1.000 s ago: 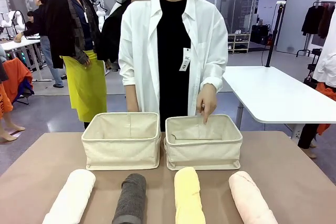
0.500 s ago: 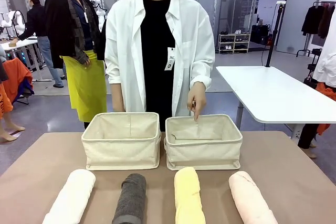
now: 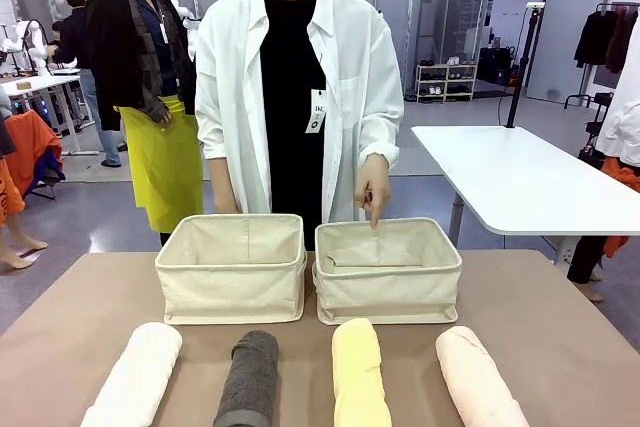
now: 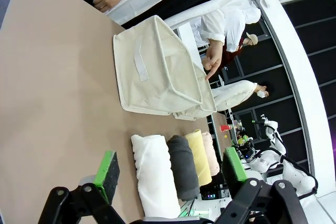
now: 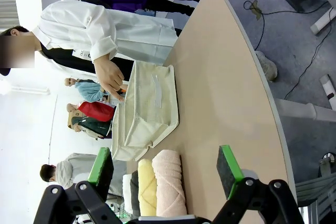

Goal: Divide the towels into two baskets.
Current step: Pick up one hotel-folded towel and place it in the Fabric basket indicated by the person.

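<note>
Four rolled towels lie in a row along the near table edge: white, dark grey, pale yellow, pale pink. Behind them two cream canvas baskets stand side by side, the left one and the right one, both showing nothing inside. A person's hand points a finger down over the right basket's far rim. My left gripper hangs open above the table, with the white towel ahead of its fingers. My right gripper is open too, the pink towel just beyond it.
The person in a white shirt stands at the far side of the brown table. Bare tabletop lies to the left and right of the baskets. A white table stands off to the right, and other people are in the background.
The person has shifted a little to the picture's left and straightened up. The pointing hand stays over the right basket. Towels, baskets and grippers have not moved.
</note>
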`<state>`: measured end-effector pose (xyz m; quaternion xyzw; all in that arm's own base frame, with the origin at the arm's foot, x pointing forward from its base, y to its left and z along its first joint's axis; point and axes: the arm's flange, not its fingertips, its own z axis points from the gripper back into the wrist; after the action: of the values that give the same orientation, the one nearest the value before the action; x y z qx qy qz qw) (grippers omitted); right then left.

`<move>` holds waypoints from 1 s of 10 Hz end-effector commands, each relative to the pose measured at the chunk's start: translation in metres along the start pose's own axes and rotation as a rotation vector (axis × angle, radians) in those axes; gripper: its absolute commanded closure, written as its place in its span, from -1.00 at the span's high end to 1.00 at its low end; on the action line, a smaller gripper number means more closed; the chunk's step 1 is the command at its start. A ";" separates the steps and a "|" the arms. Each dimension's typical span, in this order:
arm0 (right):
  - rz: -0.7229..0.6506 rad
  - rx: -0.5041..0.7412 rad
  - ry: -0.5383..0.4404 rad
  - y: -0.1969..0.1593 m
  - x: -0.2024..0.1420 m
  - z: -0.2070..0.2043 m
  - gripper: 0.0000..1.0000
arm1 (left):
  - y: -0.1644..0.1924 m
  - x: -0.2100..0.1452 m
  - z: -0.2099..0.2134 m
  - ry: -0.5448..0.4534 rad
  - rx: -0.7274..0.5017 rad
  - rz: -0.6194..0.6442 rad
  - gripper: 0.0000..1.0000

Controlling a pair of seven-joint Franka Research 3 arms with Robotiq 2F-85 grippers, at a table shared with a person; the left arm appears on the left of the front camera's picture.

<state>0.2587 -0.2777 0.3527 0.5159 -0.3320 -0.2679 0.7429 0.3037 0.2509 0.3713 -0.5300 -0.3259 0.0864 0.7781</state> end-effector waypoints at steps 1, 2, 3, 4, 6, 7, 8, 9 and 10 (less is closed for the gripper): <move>-0.009 0.001 0.002 0.002 0.000 0.002 1.00 | -0.001 0.000 0.003 -0.005 -0.007 0.000 1.00; -0.009 0.001 0.002 0.002 0.000 0.002 1.00 | -0.001 0.000 0.003 -0.005 -0.007 0.000 1.00; -0.009 0.001 0.002 0.002 0.000 0.002 1.00 | -0.001 0.000 0.003 -0.005 -0.007 0.000 1.00; 0.000 0.000 0.000 0.000 0.000 0.000 1.00 | -0.001 0.000 0.003 -0.005 -0.007 0.000 1.00; 0.184 -0.029 0.098 0.061 -0.014 -0.023 1.00 | -0.001 0.000 0.003 -0.005 -0.007 0.000 1.00; 0.276 -0.055 0.162 0.100 -0.026 -0.044 1.00 | -0.001 0.000 0.003 -0.005 -0.007 0.000 1.00; 0.359 -0.120 0.213 0.127 -0.039 -0.064 1.00 | -0.001 0.000 0.003 -0.005 -0.007 0.000 1.00; 0.410 -0.170 0.267 0.148 -0.056 -0.084 1.00 | -0.001 0.000 0.003 -0.005 -0.007 0.000 1.00; 0.485 -0.242 0.323 0.160 -0.076 -0.104 1.00 | -0.001 0.000 0.003 -0.005 -0.007 0.000 1.00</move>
<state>0.3179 -0.1510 0.4774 0.4013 -0.3102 -0.0487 0.8604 0.3036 0.2511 0.3712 -0.5298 -0.3258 0.0868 0.7783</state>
